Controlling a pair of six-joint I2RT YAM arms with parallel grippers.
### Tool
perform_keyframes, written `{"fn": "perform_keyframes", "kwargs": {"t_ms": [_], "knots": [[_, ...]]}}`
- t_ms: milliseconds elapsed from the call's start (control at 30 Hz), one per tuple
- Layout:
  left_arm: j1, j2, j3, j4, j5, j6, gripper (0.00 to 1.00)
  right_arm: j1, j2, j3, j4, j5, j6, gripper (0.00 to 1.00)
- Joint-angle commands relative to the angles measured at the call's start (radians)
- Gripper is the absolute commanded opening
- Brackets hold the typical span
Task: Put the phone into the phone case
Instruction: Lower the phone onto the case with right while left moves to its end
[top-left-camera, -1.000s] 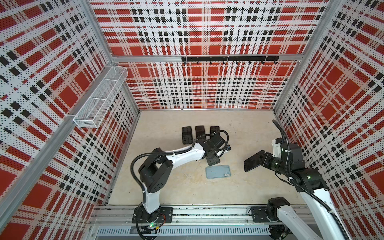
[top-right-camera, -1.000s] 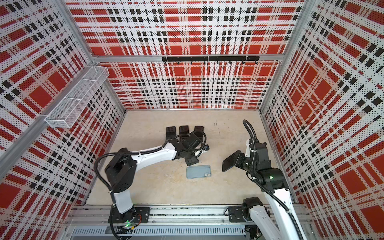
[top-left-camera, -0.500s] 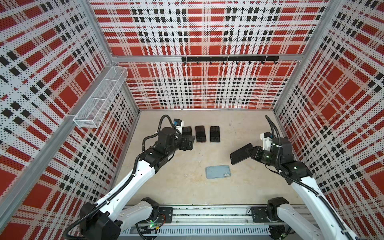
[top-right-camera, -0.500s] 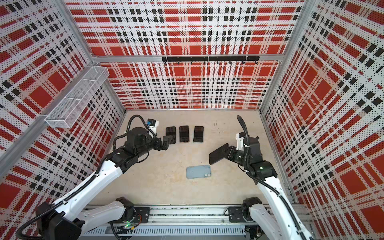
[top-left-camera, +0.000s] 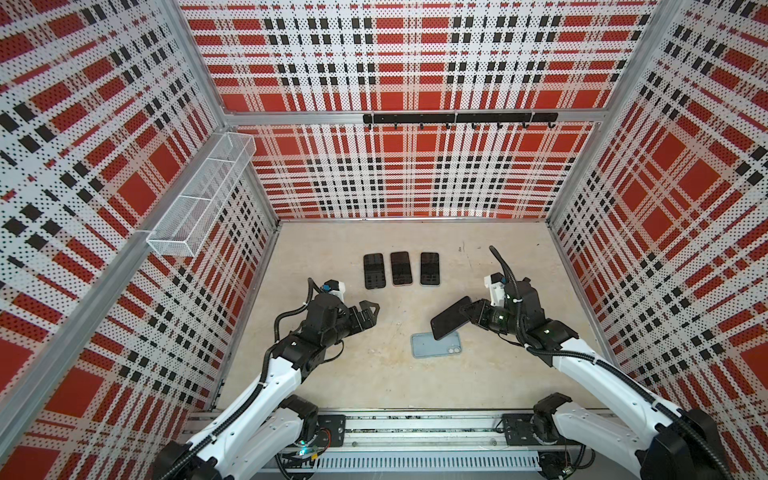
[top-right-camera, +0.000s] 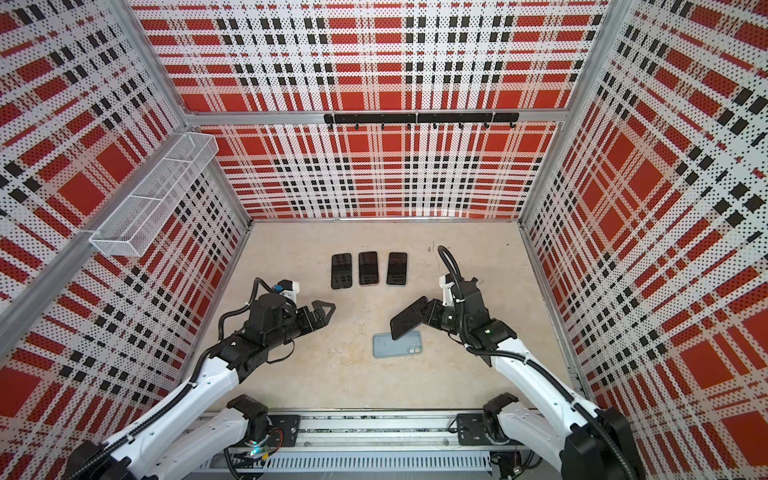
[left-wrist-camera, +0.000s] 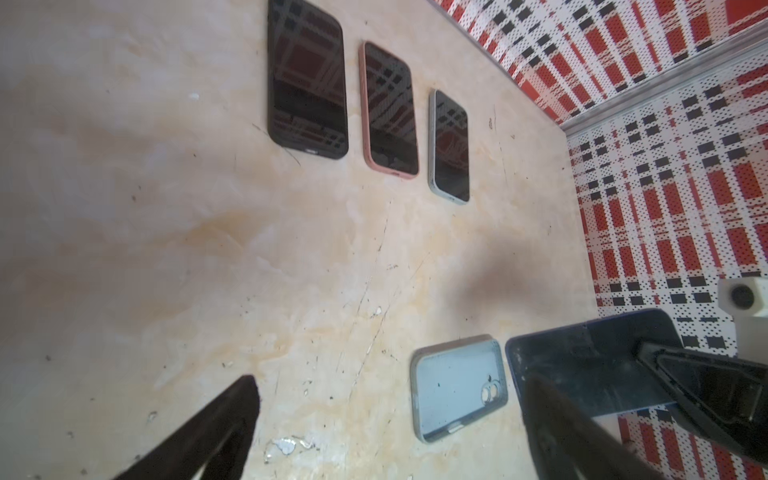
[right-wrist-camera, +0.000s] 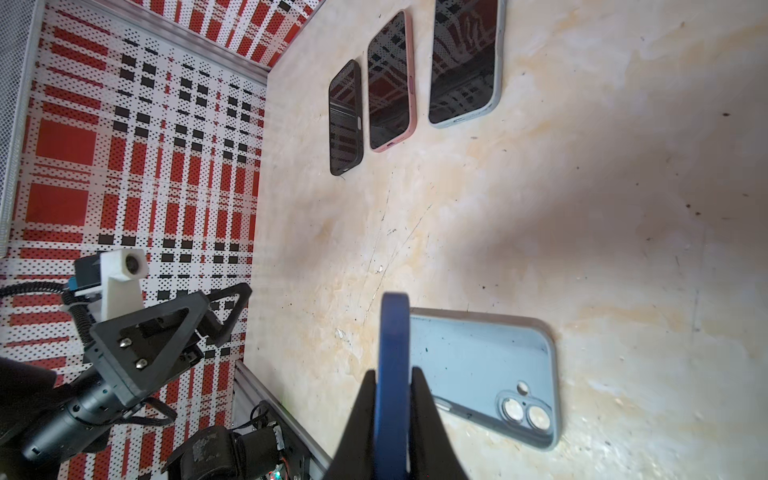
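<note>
The light blue phone case (top-left-camera: 428, 347) (top-right-camera: 390, 347) lies open side up on the table, camera cutout to the right. My right gripper (top-left-camera: 469, 313) (top-right-camera: 426, 313) is shut on the dark blue phone (top-left-camera: 451, 318) (top-right-camera: 409, 318), which is tilted over the case's far right edge. In the right wrist view the phone (right-wrist-camera: 392, 332) shows edge-on between the fingers (right-wrist-camera: 361, 407), with the case (right-wrist-camera: 482, 361) beside it. My left gripper (top-left-camera: 372, 313) (top-right-camera: 328, 311) (left-wrist-camera: 392, 386) stands open and empty, left of the case (left-wrist-camera: 457, 386).
Three cased phones (top-left-camera: 374, 270) (top-left-camera: 401, 268) (top-left-camera: 429, 268) lie face up in a row behind the case. A wire basket (top-left-camera: 203, 195) hangs on the left wall and a black hook rail (top-left-camera: 457, 118) on the back wall.
My left gripper left the case, swung to the left side and opened wide. My right gripper carried the phone leftward and now holds it over the case's edge.
</note>
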Motion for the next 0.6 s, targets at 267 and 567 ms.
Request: {"fn": "perform_keyframes", "kwargs": {"t_ms": [267,567], "knots": [[-0.155,0.177,-0.044,0.181,0.079,-0.149,1.00,0.051,0.127,-0.109,0.336,-0.043,0.046,0.00],[-0.263,0.347,-0.064,0.355,0.094,-0.264,1.00,0.122,0.182,-0.232,0.520,0.025,0.064,0.00]]}}
